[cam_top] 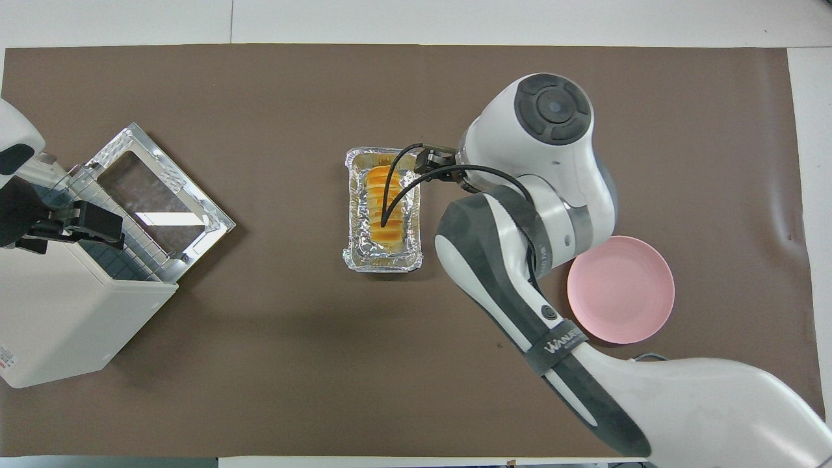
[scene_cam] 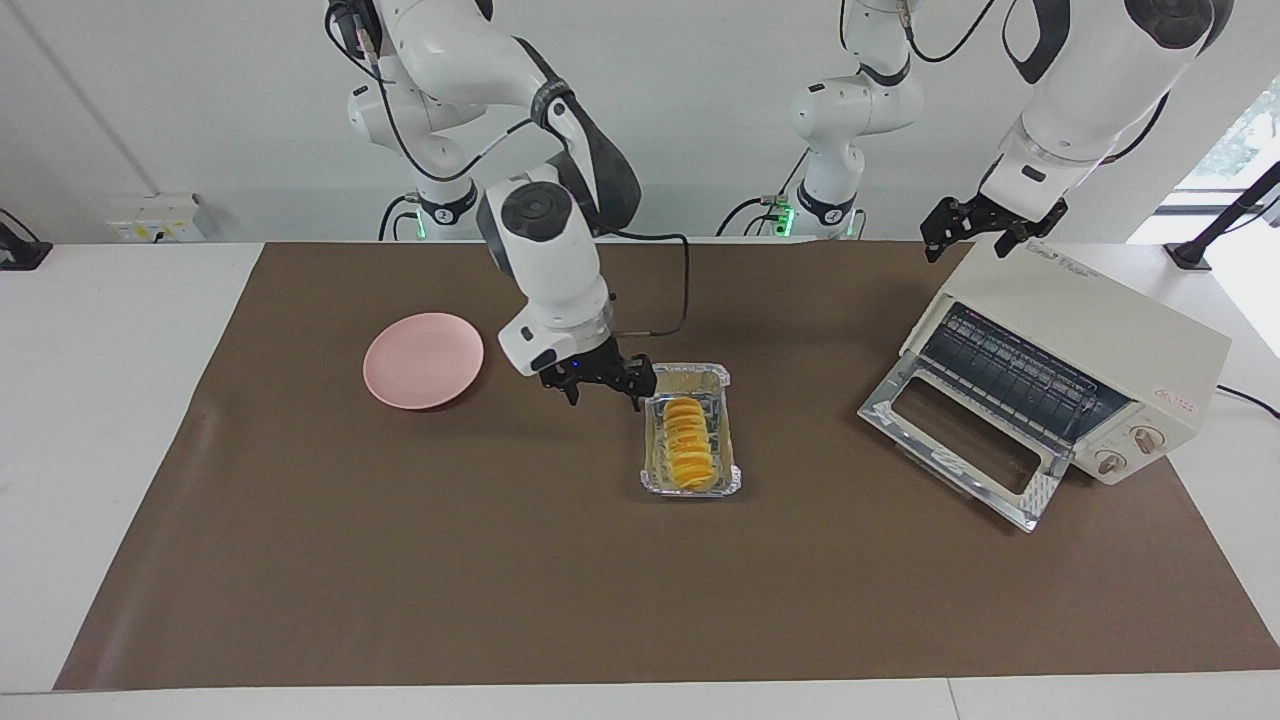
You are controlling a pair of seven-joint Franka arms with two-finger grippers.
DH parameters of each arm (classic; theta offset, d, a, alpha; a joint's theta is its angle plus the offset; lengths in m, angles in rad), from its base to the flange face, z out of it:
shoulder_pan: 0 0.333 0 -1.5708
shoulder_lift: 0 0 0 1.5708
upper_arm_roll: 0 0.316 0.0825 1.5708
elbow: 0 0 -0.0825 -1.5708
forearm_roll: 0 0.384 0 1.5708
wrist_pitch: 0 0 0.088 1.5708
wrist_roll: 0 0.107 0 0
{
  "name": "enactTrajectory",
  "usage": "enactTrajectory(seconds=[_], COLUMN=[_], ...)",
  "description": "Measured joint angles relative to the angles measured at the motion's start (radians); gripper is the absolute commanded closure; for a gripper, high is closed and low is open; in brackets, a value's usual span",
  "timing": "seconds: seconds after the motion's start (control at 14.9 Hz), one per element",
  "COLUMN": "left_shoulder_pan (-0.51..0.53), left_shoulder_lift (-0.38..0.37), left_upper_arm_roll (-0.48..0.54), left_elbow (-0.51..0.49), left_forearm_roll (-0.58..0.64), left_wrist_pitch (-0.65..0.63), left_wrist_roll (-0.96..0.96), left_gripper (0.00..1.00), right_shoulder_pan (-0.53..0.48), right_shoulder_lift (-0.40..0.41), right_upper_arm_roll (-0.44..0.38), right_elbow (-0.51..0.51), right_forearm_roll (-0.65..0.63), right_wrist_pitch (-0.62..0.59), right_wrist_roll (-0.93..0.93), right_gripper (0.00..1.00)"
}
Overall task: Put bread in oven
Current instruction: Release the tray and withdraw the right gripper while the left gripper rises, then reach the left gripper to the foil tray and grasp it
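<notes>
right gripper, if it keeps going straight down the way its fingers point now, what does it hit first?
Probably the brown mat, just beside the foil tray at its robot-side corner. The right gripper hangs open, pointing down, empty; the bread lies in the tray. Depth is unclear, so one finger might clip the tray's rim.

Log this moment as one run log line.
bread: in foil tray | oven: door down | right gripper: open, beside tray | left gripper: open, over oven, waiting
</notes>
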State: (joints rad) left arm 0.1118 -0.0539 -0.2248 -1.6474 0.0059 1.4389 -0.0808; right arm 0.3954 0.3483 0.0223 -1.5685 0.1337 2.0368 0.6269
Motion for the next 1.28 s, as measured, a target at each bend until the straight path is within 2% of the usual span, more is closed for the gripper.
enactTrajectory(seconds=[0.34, 0.61, 0.67, 0.81, 1.08, 1.28], left_shoulder_pan=[-0.08, -0.214, -0.246, -0.312, -0.487, -0.581], left_shoulder_lift=[-0.002, 0.016, 0.051, 0.18, 0.526, 0.651], left_upper_arm_roll=[-0.021, -0.027, -0.027, -0.023, 0.027, 0.105], left_elbow=[0.0, 0.002, 0.022, 0.122, 0.405, 0.477], left_forearm_roll=[-0.001, -0.031, -0.047, -0.049, 0.008, 0.009], left_wrist_pitch=[0.009, 0.157, 0.173, 0.187, 0.27, 0.336], left_wrist_roll=[-0.002, -0.089, -0.123, -0.223, -0.4, -0.442], left_gripper=[0.0, 0.0, 0.0, 0.0, 0.0, 0.0], right_shoulder_pan=[-0.182, -0.349, -0.375, -0.391, -0.391, -0.391], right_shoulder_lift=[-0.118, -0.193, -0.215, -0.263, -0.343, -0.367], right_upper_arm_roll=[-0.008, -0.011, -0.012, -0.013, -0.012, -0.012], right_elbow=[-0.001, -0.001, -0.001, -0.001, -0.004, -0.008], right_forearm_roll=[0.0, -0.001, -0.005, -0.027, -0.076, -0.101], right_wrist_pitch=[-0.146, -0.29, -0.334, -0.412, -0.515, -0.571], right_wrist_roll=[-0.315, -0.618, -0.667, -0.702, -0.702, -0.702], right_gripper=[0.0, 0.0, 0.0, 0.0, 0.0, 0.0])
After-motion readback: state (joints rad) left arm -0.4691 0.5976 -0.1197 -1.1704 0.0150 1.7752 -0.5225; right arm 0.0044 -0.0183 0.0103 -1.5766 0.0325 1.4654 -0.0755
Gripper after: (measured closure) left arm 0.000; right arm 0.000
